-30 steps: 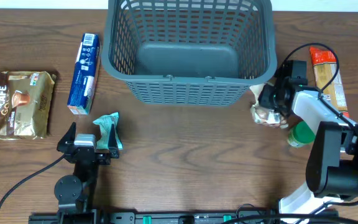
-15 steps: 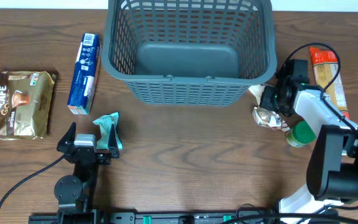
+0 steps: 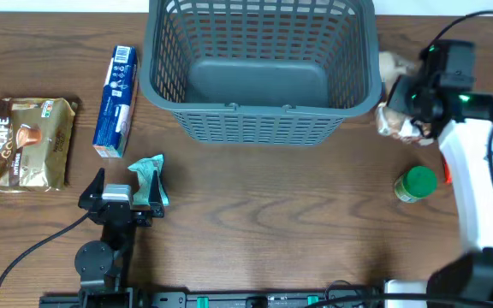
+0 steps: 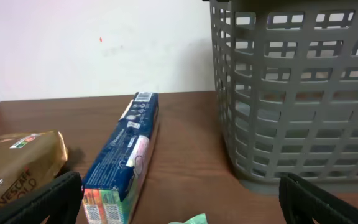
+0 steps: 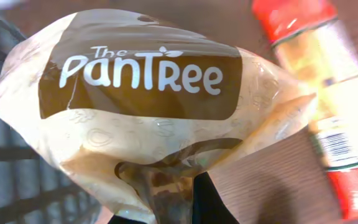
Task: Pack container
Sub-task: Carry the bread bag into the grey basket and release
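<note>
Overhead puts the basket [image 3: 262,109] at far centre, nothing in it yet. The right gripper [image 3: 403,103], clamped tight on the PanTree bag [image 5: 148,106], hangs just right of the rim, bag apparently lifted. The left gripper [image 3: 127,198] sits wide open, empty. Looks like the carry; next, clear the rim, then release.

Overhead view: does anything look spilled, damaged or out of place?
Nothing is spilled or broken. Only the small teal packet looks crumpled, lying by the open left gripper. The right gripper holds a cream bag beside the empty basket.
</note>
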### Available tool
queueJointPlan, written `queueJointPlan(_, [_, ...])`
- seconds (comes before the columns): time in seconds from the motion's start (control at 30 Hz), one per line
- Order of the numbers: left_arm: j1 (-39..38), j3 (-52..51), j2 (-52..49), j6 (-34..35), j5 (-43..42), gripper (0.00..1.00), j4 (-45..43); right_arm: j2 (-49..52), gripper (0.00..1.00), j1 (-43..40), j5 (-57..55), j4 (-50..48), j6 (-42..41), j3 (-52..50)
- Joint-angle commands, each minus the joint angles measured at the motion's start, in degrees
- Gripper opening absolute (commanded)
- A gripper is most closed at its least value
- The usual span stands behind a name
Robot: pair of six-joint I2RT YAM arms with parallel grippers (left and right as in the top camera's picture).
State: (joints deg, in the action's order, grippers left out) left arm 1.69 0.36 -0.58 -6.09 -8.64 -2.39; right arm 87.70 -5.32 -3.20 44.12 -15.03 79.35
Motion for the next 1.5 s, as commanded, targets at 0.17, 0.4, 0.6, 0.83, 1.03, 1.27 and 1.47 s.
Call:
queueJointPlan(0.17, [-0.2, -0.1, 0.3, -0.5, -0.2, 0.99, -0.3, -7.1, 0.01, 0.4, -5.2, 4.2, -1.7, 9.0])
queueJointPlan(0.4, [-0.2, -0.1, 0.3, -0.5, -0.2, 0.99, -0.3, -10.5, 0.01, 3.1, -4.1, 4.9, 2.8, 16.5])
queueJointPlan(0.6, [-0.2, -0.1, 0.3, -0.5, -0.2, 0.99, -0.3, -10.9, 0.02, 11.6, -0.3, 4.5, 12.1, 24.5])
queueJointPlan(0.83, [-0.2, -0.1, 0.3, -0.5, -0.2, 0.98, -0.3, -9.8, 0.01, 19.7, 5.6, 2.6, 22.3, 25.4])
queueJointPlan(1.03, [-0.2, -0.1, 0.3, -0.5, -0.2, 0.99, -0.3, -4.2, 0.01, 25.3, 6.5, 1.7, 28.9, 25.4])
queueJointPlan(1.27, [-0.2, -0.1, 0.3, -0.5, -0.2, 0.99, -0.3, 5.0, 0.01, 26.6, 6.5, 2.3, 39.5, 25.4])
queueJointPlan(1.47, [-0.2, -0.1, 0.3, -0.5, -0.2, 0.99, -0.3, 13.0, 0.01, 26.6, 7.2, 3.6, 44.3, 25.4])
